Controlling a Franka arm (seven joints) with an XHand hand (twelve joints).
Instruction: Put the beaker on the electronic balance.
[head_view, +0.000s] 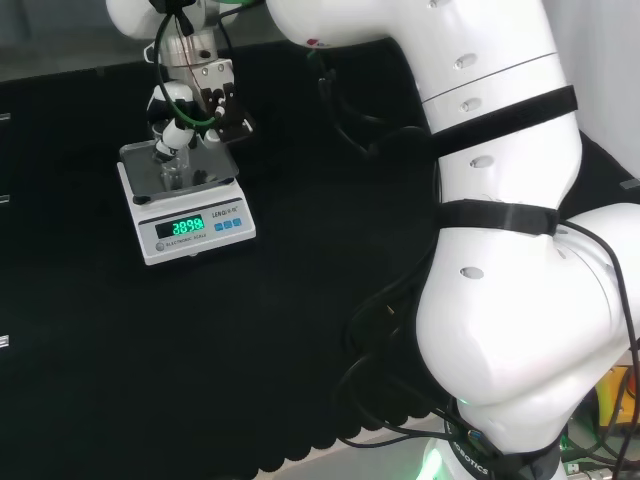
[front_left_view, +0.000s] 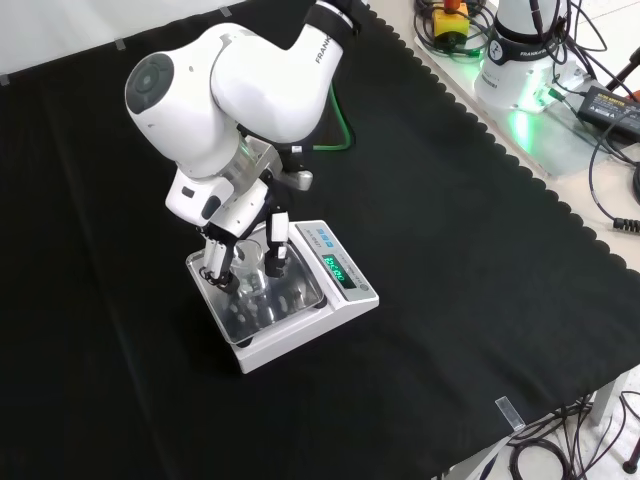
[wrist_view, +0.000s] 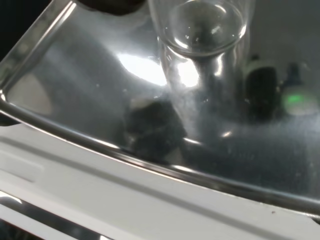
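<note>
Beaker (front_left_view: 250, 268) upright on pan (front_left_view: 290, 300) of balance (front_left_view: 345, 300), clear glass, seemingly empty. In wrist view, base of beaker (wrist_view: 202, 30) down on steel pan (wrist_view: 75, 100), own reflection beneath it. Sits toward pan's near side in head view, not centred.

Hand (front_left_view: 240, 245) straddling beaker, fingers curled down either side, tips close to glass. Contact or slight gap: cannot tell. Reads as closed round beaker, release not yet made.

Step in hand, judged: letting go. Best done by spreading fingers outward evenly, no drag on the wall, then lifting straight up clear of the rim. Sideways pull likely to tip or slide light glass on slick steel. Nothing of the hand to rest on the pan afterwards, or the reading gets spoiled.

Writing: green lit digits on display (head_view: 180, 227), figures not given here. Small print beside display and under it, too small to make out. Blue keys (head_view: 227, 225) to display's right in head view. Lettering on arm link in front view, left unread.
</note>
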